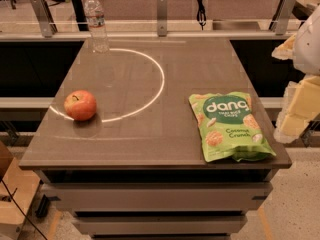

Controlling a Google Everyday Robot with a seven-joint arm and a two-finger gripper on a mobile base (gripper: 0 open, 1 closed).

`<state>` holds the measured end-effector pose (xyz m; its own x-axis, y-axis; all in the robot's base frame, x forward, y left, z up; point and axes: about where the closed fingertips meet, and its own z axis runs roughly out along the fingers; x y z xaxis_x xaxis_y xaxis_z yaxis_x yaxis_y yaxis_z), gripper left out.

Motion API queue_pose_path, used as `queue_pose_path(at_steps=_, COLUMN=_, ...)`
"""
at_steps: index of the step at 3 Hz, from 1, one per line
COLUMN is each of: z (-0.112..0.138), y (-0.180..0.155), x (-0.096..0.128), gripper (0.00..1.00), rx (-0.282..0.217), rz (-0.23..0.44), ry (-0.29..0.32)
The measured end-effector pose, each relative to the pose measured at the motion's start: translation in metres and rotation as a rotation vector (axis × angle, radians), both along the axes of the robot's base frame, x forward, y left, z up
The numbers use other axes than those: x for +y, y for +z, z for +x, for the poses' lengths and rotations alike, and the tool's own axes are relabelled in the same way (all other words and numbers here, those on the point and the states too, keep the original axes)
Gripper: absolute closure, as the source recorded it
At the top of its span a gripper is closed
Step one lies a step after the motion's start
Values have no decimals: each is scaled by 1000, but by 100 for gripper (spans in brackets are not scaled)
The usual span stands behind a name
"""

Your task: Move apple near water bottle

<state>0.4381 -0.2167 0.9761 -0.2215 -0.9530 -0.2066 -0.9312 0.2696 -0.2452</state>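
The apple (80, 105), red with yellow-orange patches, sits on the left side of the dark table top (150, 144), near its left edge. The water bottle (96, 22), clear with a white cap and pale label, stands upright at the table's far left corner. My gripper (298, 102), white with pale yellow parts, hangs at the right edge of the view, beyond the table's right side, far from both the apple and the bottle. It holds nothing that I can see.
A green snack bag (228, 125) lies flat on the right front part of the table. A bright ring-shaped reflection (159, 79) curves across the top. A railing with metal posts (161, 14) runs behind the table.
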Motion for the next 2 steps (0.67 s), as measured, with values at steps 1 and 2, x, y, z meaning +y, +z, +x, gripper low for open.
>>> queue_pose_path(at_steps=1, z=0, y=0, x=0, gripper=0, rx=0, rz=0, ry=0)
queue_pose_path(at_steps=2, z=2, y=2, x=3, gripper=0, rx=-8, rz=24, ry=3)
